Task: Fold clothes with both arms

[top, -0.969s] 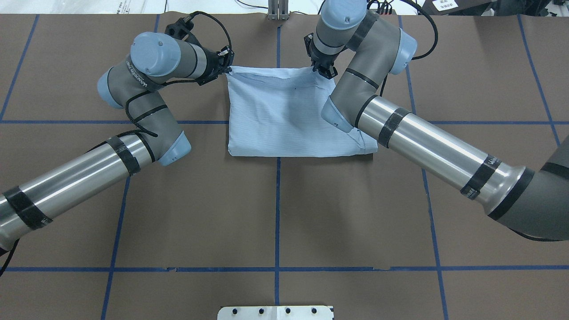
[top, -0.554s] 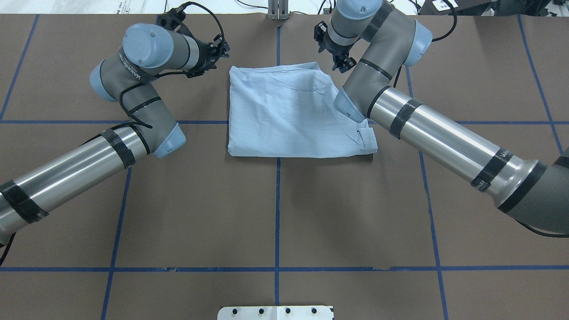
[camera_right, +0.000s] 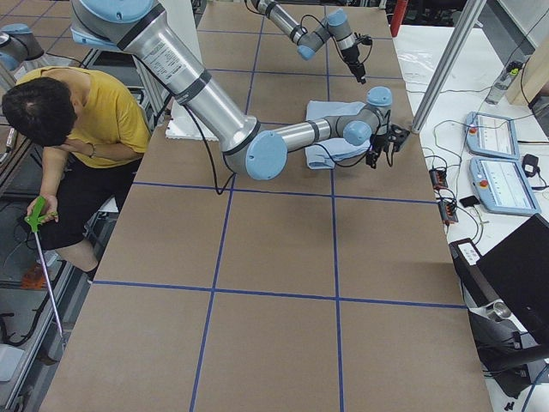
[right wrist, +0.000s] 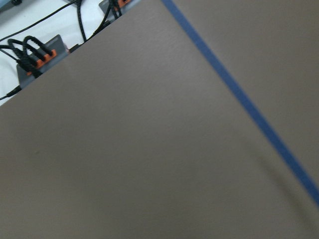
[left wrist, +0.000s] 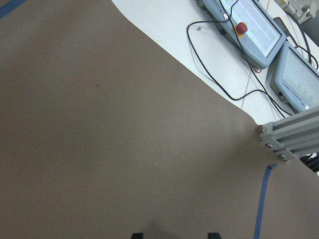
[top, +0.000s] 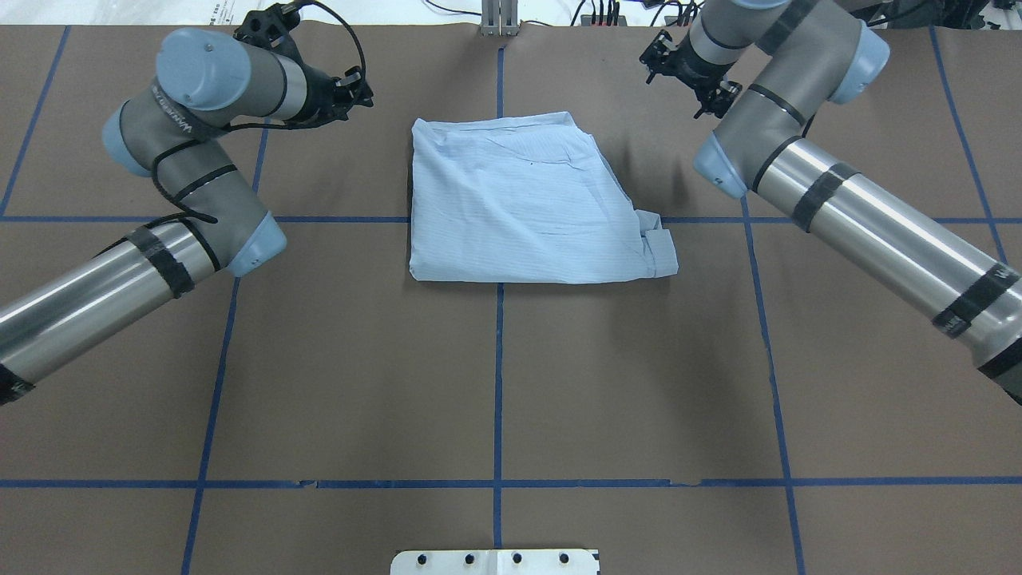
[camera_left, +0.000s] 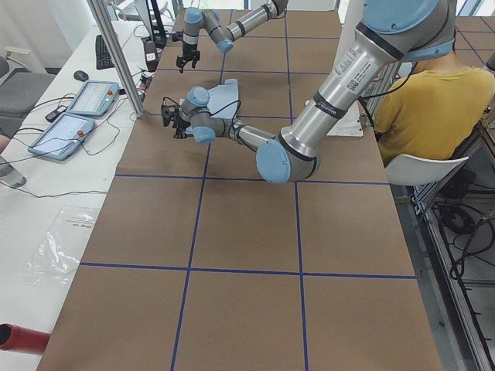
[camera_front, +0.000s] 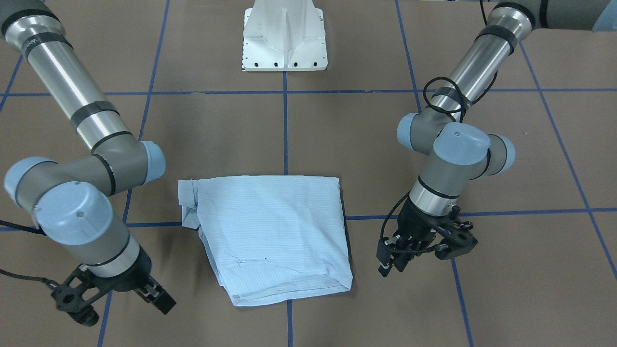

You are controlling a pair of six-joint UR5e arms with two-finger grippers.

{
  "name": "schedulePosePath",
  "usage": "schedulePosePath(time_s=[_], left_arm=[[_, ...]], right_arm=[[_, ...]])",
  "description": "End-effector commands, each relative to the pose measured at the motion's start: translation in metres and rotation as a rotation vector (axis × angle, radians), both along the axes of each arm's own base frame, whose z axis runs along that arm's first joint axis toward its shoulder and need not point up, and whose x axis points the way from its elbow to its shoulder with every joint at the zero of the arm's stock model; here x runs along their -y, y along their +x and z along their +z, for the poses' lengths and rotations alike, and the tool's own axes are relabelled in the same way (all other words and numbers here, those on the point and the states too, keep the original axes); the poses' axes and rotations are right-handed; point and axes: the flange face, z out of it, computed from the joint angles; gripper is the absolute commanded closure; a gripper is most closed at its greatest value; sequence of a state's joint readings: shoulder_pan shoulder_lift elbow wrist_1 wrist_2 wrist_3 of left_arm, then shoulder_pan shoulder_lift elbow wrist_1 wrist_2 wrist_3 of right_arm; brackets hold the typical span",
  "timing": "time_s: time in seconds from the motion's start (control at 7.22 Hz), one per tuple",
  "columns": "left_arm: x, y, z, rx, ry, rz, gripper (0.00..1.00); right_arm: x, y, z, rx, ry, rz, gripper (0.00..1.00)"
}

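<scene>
Two empty: left gripper [top: 358,89] half open, right gripper [top: 685,78] spread wide; folded shirt [top: 519,200] between, untouched.

— What shows of the left pincer [left wrist: 174,236] up close?
— Only two dark fingertips [left wrist: 137,235], cut by the bottom edge.
— And the shirt [camera_left: 224,97] from the left side?
— Mostly behind the left arm [camera_left: 236,130]; its details are too small to tell.
</scene>
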State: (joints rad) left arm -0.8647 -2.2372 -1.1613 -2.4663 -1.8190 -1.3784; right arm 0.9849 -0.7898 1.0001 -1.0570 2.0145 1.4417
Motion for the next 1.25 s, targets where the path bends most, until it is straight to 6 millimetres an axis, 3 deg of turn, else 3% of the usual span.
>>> schedulePosePath(time_s=[0.0, 0.14, 0.28, 0.42, 0.55, 0.69, 0.97, 1.11], left_arm=[[-0.029, -0.080, 0.054, 0.086, 0.121, 0.155, 0.47], [-0.036, -0.125, 0.079, 0.136, 0.195, 0.230, 0.47], [-0.047, -0.185, 0.116, 0.192, 0.259, 0.293, 0.47], [-0.073, -0.247, 0.163, 0.251, 0.307, 0.347, 0.47], [-0.092, -0.289, 0.205, 0.315, 0.355, 0.398, 0.47], [-0.105, -0.322, 0.229, 0.346, 0.394, 0.435, 0.47], [-0.117, -0.384, 0.241, 0.303, 0.390, 0.408, 0.47], [-0.127, -0.395, 0.254, 0.329, 0.408, 0.425, 0.47]], right_arm=[[-0.009, 0.098, 0.080, -0.043, 0.126, -0.206, 0.00], [-0.009, 0.148, 0.107, -0.028, 0.168, -0.288, 0.00], [-0.020, 0.184, 0.133, -0.004, 0.204, -0.354, 0.00], [-0.038, 0.200, 0.146, -0.014, 0.272, -0.412, 0.00], [-0.050, 0.223, 0.159, -0.018, 0.308, -0.440, 0.00], [-0.072, 0.243, 0.181, -0.017, 0.351, -0.491, 0.00], [-0.107, 0.274, 0.230, -0.004, 0.388, -0.580, 0.00], [-0.108, 0.293, 0.240, -0.015, 0.339, -0.589, 0.00]])
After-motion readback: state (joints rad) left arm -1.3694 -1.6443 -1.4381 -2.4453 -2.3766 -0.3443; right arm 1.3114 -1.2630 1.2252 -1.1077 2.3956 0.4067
